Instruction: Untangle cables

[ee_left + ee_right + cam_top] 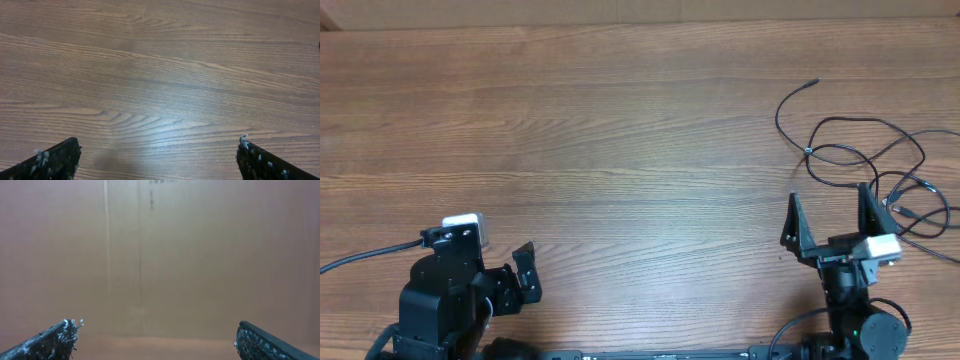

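Thin black cables [809, 150] sprawling in loose, overlapping loops on table [570, 130], one plug end free. Right gripper [828, 218] just beside, spread wide; left gripper [159, 145] well apart, spread wide too.

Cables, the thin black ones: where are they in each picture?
Overhead: the cables loop near the right edge, just beyond the open right gripper.
Left wrist: not in it, only bare table.
Right wrist: not in it.
Shared landmark: the wooden table, seen in overhead and left wrist.
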Available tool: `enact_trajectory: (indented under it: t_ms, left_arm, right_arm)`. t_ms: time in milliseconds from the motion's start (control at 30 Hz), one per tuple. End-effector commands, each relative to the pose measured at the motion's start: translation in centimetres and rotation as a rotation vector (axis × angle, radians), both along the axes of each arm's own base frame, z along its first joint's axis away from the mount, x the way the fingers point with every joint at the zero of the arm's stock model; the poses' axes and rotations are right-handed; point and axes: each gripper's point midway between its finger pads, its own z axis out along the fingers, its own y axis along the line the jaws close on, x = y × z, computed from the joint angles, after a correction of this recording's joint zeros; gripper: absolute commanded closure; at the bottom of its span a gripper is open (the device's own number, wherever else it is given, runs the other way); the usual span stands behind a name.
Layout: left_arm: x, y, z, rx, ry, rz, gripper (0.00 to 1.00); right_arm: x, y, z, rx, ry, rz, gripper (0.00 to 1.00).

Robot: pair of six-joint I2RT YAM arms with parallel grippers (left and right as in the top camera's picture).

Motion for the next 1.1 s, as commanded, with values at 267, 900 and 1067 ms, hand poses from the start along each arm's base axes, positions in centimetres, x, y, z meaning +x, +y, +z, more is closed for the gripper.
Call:
enact_trajectory:
  t_ms: [267,900,1067]
  left_arm:
    - [0.0,0.2,0.0,0.024,-0.004,-0.004,0.0]
    - [0.0,0.2,0.0,0.024,-0.004,-0.004,0.01]
    - [0.0,0.2,0.0,0.024,-0.004,-0.004,0.0]
  right_arm:
    - [1.6,-0.9,-6.7,-0.019,0.224,-0.063,0.0]
    - [1.7,-0.7,-9.8,-0.017,0.352,-0.05,0.0]
    - [1.7,-0.7,-9.8,-0.017,0.352,-0.05,0.0]
